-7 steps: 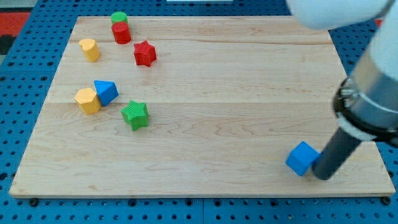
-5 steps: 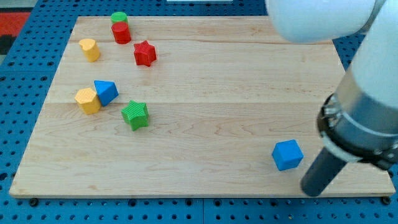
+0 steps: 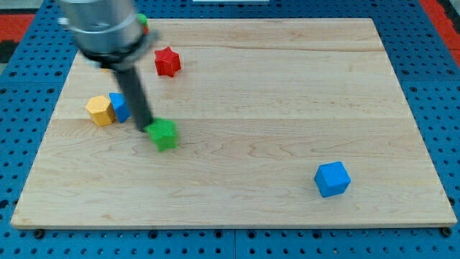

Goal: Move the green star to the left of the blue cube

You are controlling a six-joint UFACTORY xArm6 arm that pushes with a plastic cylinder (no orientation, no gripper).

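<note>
Clearly my tip (image 3: pixel 146 128) sits against the upper-left edge of the green star (image 3: pixel 164 134), which lies left of centre on the bench (image 3: pixel 287 86), well apart from the blue cube (image 3: pixel 332 179) near the view's lower right. No pincer exists on this rod, so nothing opens or clamps. I judge the star light, rigid and prone to spin off its points, so the push should go through a flat notch, aimed right and down toward the cube's left side.

Bright even light; arm (image 3: pixel 108 32) motion-blurred; soft shadows.
</note>
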